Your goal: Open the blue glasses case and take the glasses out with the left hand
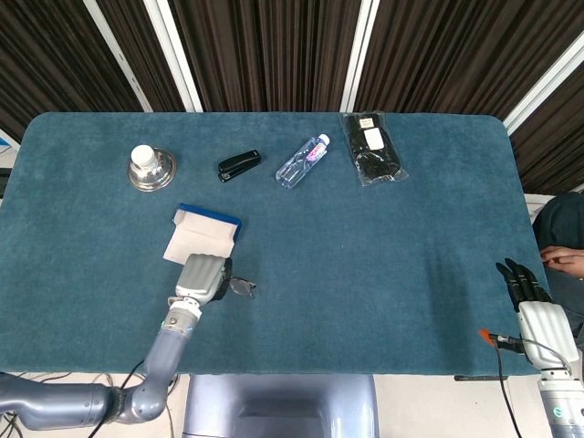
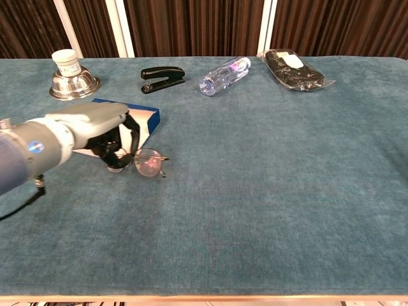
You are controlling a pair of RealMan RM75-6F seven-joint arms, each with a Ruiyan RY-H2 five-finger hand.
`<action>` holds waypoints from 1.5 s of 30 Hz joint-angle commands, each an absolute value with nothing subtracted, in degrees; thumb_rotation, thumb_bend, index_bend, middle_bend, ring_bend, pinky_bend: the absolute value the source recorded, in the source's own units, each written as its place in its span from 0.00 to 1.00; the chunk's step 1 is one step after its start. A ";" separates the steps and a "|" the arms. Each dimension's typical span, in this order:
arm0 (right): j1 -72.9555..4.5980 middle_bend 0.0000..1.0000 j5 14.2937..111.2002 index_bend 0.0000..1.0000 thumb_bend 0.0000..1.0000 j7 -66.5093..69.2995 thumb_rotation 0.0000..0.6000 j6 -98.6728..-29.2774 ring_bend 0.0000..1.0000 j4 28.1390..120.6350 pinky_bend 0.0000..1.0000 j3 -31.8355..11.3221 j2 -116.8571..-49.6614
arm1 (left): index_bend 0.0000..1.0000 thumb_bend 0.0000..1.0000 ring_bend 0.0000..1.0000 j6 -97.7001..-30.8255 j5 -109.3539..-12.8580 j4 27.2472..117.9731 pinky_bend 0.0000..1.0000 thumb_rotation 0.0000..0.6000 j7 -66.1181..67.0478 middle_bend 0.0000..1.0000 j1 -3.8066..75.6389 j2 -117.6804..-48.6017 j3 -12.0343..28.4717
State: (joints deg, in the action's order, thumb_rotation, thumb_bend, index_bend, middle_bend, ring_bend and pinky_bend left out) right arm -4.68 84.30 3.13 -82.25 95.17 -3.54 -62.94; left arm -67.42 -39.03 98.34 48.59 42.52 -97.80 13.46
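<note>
The blue glasses case lies open on the teal table, lid flipped toward the far side, pale lining up. In the chest view the left hand partly covers its near half.

The left hand has its fingers curled around one side of the glasses; one lens sticks out to the hand's right, clear of the case and over the cloth. Whether the frame is lifted or skimming the table cannot be told. In the head view the left hand sits just below the case, with the glasses poking out beside it.

The right hand rests at the table's right edge, well apart from everything, fingers straight and slightly spread, holding nothing.

Step judgement: opening is done and extraction is essentially done — the glasses are out of the case, held by the left hand. What remains is likely a set-down clear of the case, then letting go.

Next move calls for a steady, level wrist and a gentle descent — the hold looks to be on one end of the frame, so the free lens could swing or catch on the cloth pile. Release only once the frame is flat.

Far side of the table: steel bowl with a white jar, black stapler, water bottle and a bagged dark item — none are in the path.
</note>
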 commanded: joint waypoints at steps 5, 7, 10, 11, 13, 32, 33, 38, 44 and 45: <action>-4.71 0.00 84.32 0.00 0.14 3.12 1.00 -82.16 0.00 95.22 0.23 -3.51 -62.89 | 0.60 0.44 0.97 -69.64 -35.24 99.57 1.00 1.00 50.93 1.00 45.54 -100.00 16.08; -4.73 0.00 84.32 0.00 0.14 3.04 1.00 -82.16 0.00 95.24 0.23 -3.52 -62.90 | 0.59 0.44 0.97 -69.95 -34.38 99.06 1.00 1.00 51.36 1.00 46.46 -100.72 16.69; -4.71 0.00 84.27 0.00 0.14 2.96 1.00 -82.17 0.00 95.30 0.23 -3.52 -62.90 | 0.59 0.44 0.97 -70.29 -32.77 98.03 1.00 1.00 52.55 1.00 47.92 -101.80 17.24; -4.70 0.00 84.25 0.00 0.14 2.95 1.00 -82.17 0.00 95.29 0.23 -3.51 -62.91 | 0.59 0.44 0.97 -70.40 -32.34 97.67 1.00 1.00 52.92 1.00 48.37 -102.11 17.36; -4.73 0.00 84.18 0.00 0.14 2.96 1.00 -82.10 0.00 95.30 0.23 -3.54 -62.90 | 0.59 0.44 0.97 -70.55 -31.17 96.54 1.00 1.00 52.95 1.00 49.34 -103.21 18.23; -4.77 0.00 84.20 0.00 0.14 3.41 1.00 -81.96 0.00 95.24 0.23 -3.50 -62.77 | 0.53 0.39 0.97 -71.21 -27.49 91.00 1.00 1.00 53.76 1.00 53.97 -107.39 19.79; -4.77 0.00 84.18 0.00 0.14 3.37 1.00 -81.95 0.00 95.24 0.23 -3.51 -62.77 | 0.52 0.37 0.97 -71.17 -27.43 90.83 1.00 1.00 53.68 1.00 54.04 -107.47 19.79; -4.79 0.00 84.11 0.00 0.14 3.20 1.00 -81.91 0.00 95.29 0.23 -3.52 -62.78 | 0.45 0.28 0.97 -71.19 -29.02 89.91 1.00 1.00 53.24 1.00 54.35 -107.34 18.81; -4.73 0.00 84.14 0.00 0.14 3.20 1.00 -82.03 0.00 95.23 0.23 -3.51 -62.78 | 0.40 0.23 0.97 -71.71 -32.96 91.30 1.00 1.00 50.78 1.00 53.18 -105.64 17.19; -4.73 0.00 84.15 0.00 0.14 3.19 1.00 -82.07 0.00 95.20 0.23 -3.54 -62.79 | 0.39 0.23 0.96 -72.08 -34.29 92.21 1.00 1.00 50.02 1.00 52.65 -104.89 16.69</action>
State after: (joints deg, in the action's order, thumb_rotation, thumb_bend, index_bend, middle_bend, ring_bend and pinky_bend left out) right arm -4.73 84.14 3.19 -82.06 95.21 -3.53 -62.79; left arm -71.54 -32.69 91.03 51.13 53.41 -105.94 17.48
